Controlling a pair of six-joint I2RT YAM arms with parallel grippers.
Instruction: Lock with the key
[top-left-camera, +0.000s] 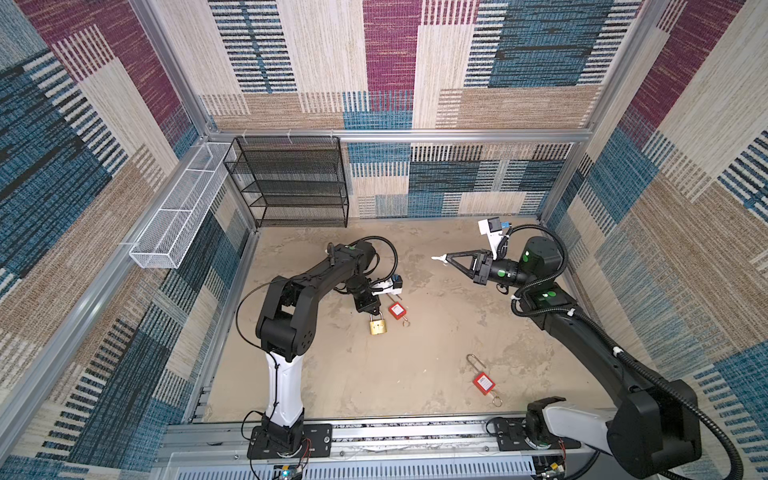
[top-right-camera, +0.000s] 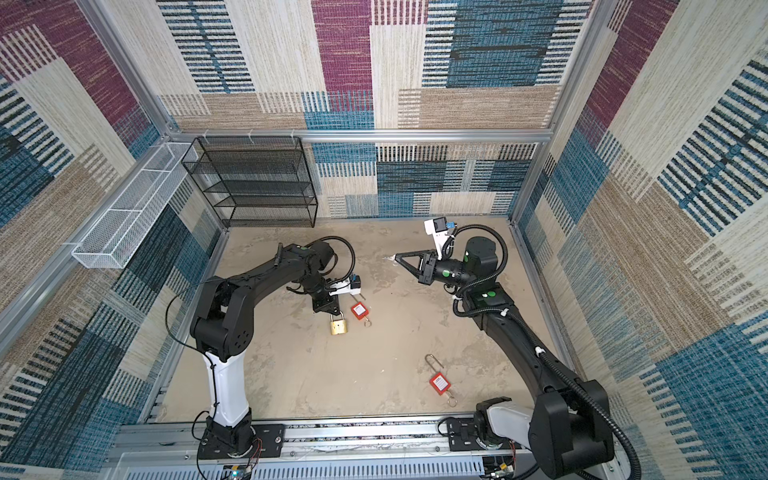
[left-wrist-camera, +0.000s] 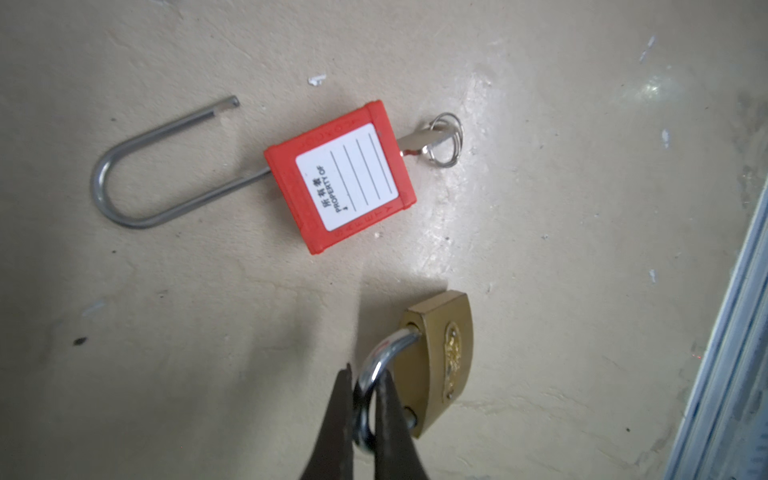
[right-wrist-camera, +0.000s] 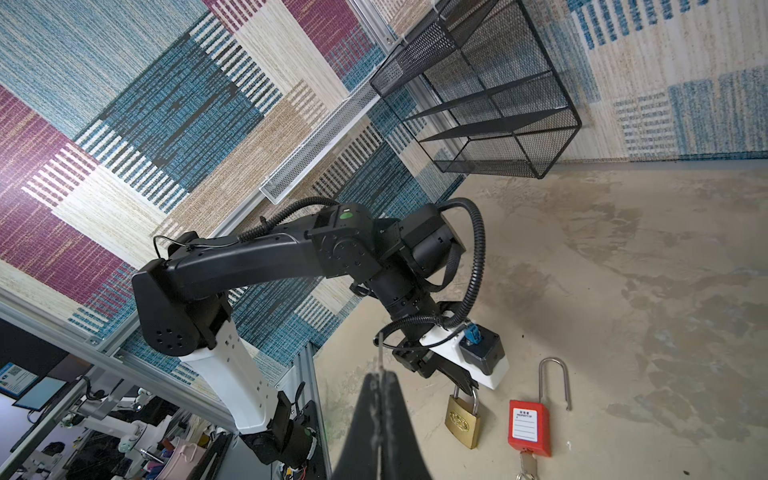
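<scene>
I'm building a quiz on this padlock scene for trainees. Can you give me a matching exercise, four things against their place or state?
Things:
1. brass padlock
2. red padlock next to it
3. black mesh shelf
4. white mesh basket

Place or state:
a. hung along a side wall, off the floor
b. shackle pinched in the left gripper
c. hangs on the back wall, off the floor
d. lies flat, shackle open, key in its body

Pairs: 1-b, 2-d, 3-c, 4-a
</scene>
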